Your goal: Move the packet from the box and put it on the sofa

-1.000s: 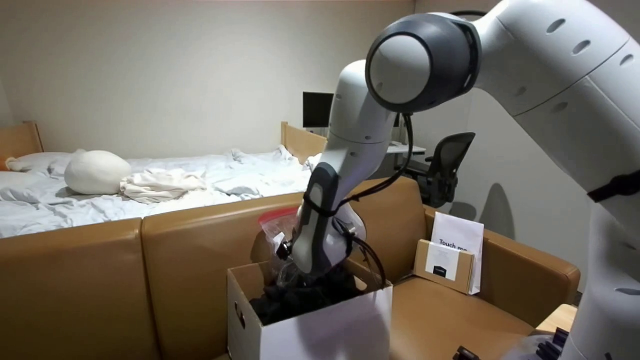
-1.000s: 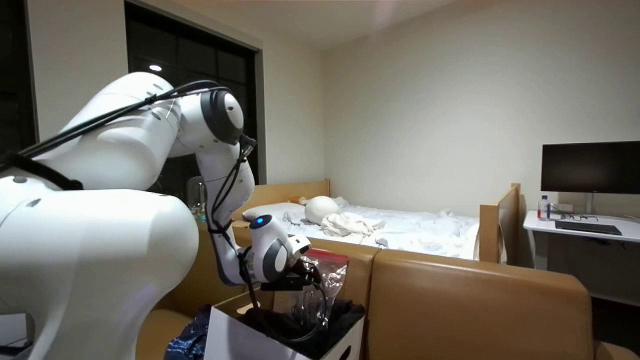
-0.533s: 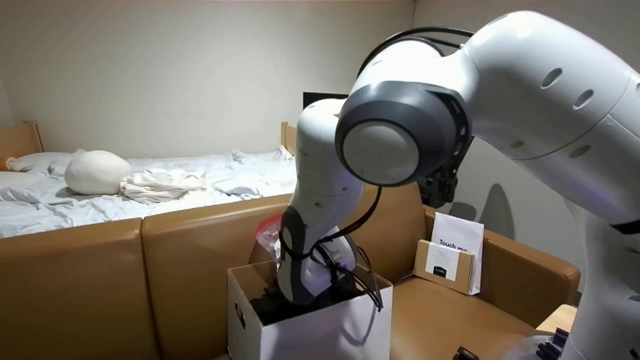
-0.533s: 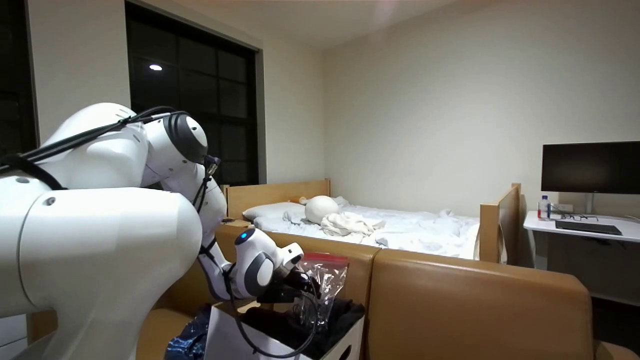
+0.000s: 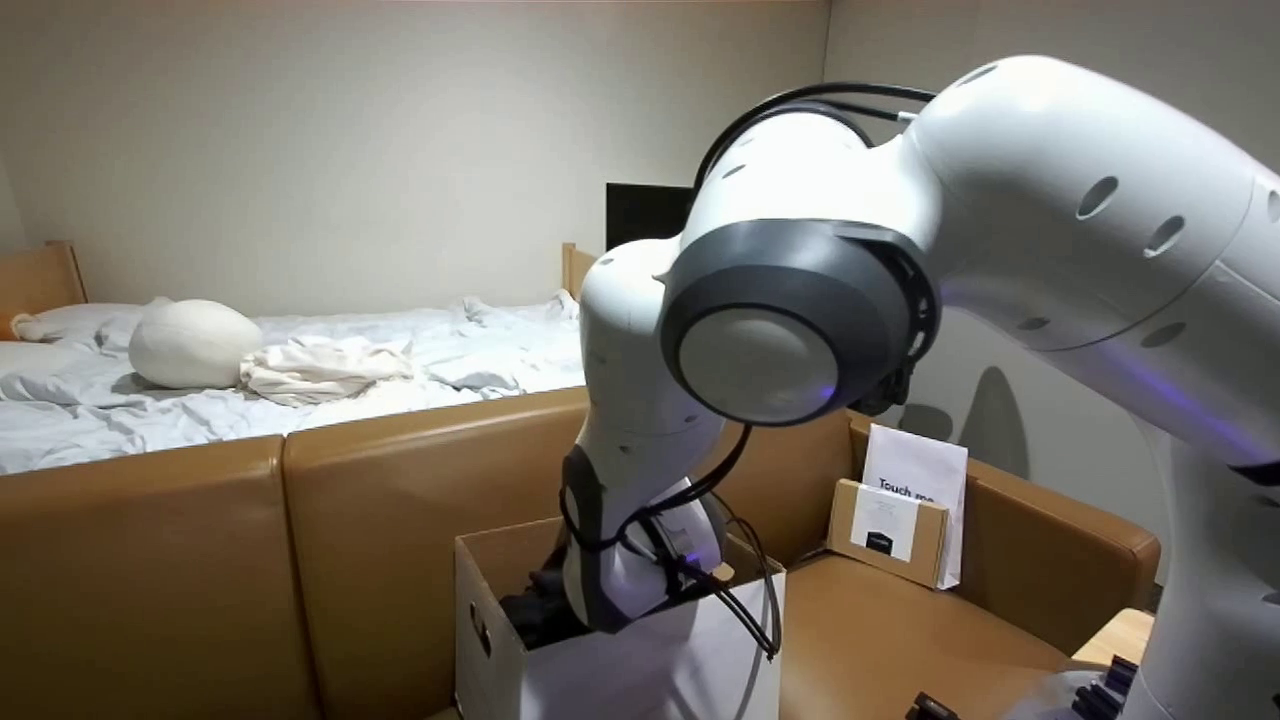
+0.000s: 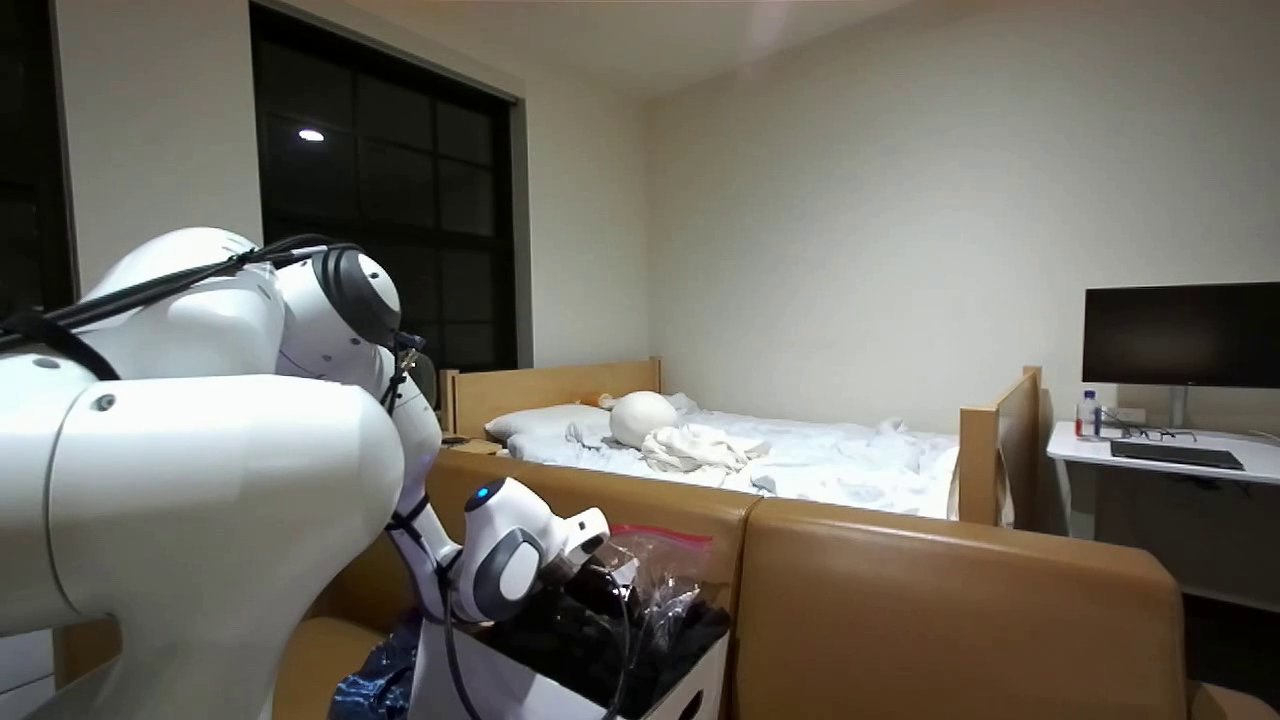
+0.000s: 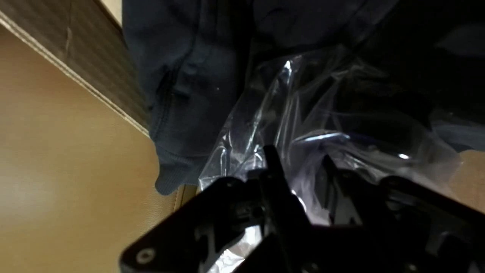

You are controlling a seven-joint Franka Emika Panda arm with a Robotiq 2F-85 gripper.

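Observation:
The packet (image 7: 278, 110) is shiny, see-through plastic that fills the middle of the wrist view. Its reddish-pink top strip (image 6: 665, 535) leans beside the wrist in an exterior view. My gripper (image 7: 299, 153) reaches down over the packet; its two fingers stand apart with bunched plastic film in the gap, so the jaws are open, partly narrowed. The white box (image 5: 630, 670) holds black fabric (image 7: 189, 94) under the packet. It stands on the tan-brown sofa (image 5: 400, 500). In the other exterior view the arm hides both packet and gripper.
Black cables (image 5: 750, 625) hang from the wrist over the box's front wall. A small brown carton (image 5: 885, 535) and a white bag (image 5: 920, 465) lean at the sofa's arm. A shiny blue bundle (image 6: 375, 670) lies beside the box. Behind the sofa is a bed (image 6: 800, 455).
The arm has come down, bringing my gripper lower into the box. The packet's reddish top has dropped and shifted in one view, and gone behind the arm in another.

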